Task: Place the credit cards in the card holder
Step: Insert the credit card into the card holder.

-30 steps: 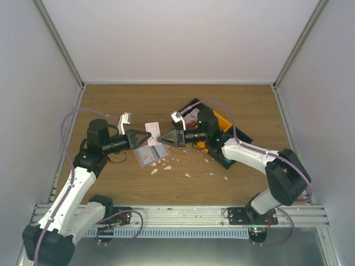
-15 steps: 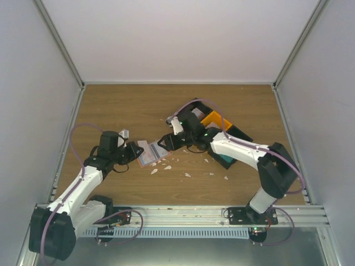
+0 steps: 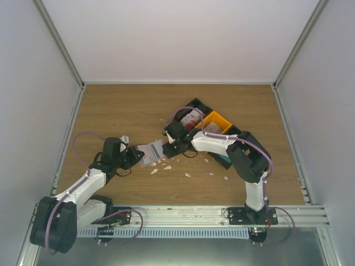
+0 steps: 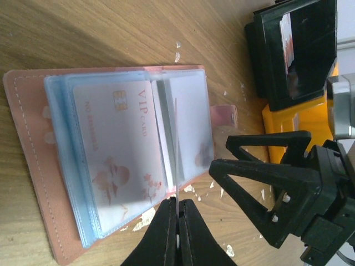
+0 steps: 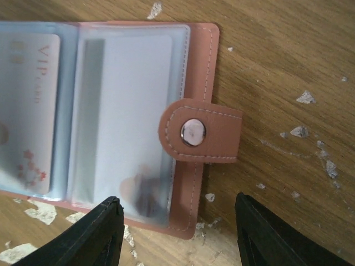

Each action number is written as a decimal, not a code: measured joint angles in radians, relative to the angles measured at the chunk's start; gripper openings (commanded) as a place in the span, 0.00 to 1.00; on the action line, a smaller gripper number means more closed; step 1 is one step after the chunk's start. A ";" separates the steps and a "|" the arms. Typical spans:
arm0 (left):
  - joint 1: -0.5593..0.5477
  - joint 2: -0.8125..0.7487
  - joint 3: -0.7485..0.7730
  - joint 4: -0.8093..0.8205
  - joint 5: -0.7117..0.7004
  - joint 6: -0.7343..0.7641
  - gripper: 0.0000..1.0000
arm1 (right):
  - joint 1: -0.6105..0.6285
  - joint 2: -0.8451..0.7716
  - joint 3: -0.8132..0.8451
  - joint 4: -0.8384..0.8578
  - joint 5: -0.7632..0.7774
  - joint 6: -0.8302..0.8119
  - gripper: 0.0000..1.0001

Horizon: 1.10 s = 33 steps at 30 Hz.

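The pink card holder (image 3: 150,153) lies open on the bench (image 3: 111,105), near its middle and slightly toward the left edge. Your left end effector (image 4: 177,206) is fully closed, pinching a thin card above the holder. A VIP card (image 4: 119,160) sits in one of the holder's pockets. Your right end effector (image 5: 177,230) is partly open and holds nothing, above the snap tab (image 5: 199,133). Black and orange bins (image 3: 213,119) stand toward the right edge. White scraps (image 3: 187,175) dot the bench.

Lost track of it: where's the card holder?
The card holder lies open on the table, left of centre in the top view, between the left gripper and right gripper.
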 measured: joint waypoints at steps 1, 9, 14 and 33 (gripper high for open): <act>0.000 0.009 -0.003 0.016 0.000 -0.003 0.00 | 0.000 0.007 0.001 0.000 0.002 -0.001 0.55; -0.003 0.077 -0.047 0.174 -0.002 -0.051 0.00 | 0.000 0.033 0.011 -0.002 0.034 0.010 0.46; -0.013 0.137 -0.076 0.269 -0.006 -0.090 0.00 | 0.000 0.034 0.011 -0.008 0.054 0.024 0.42; -0.055 0.257 -0.107 0.434 -0.046 -0.147 0.00 | 0.000 0.046 0.027 -0.023 0.047 0.059 0.33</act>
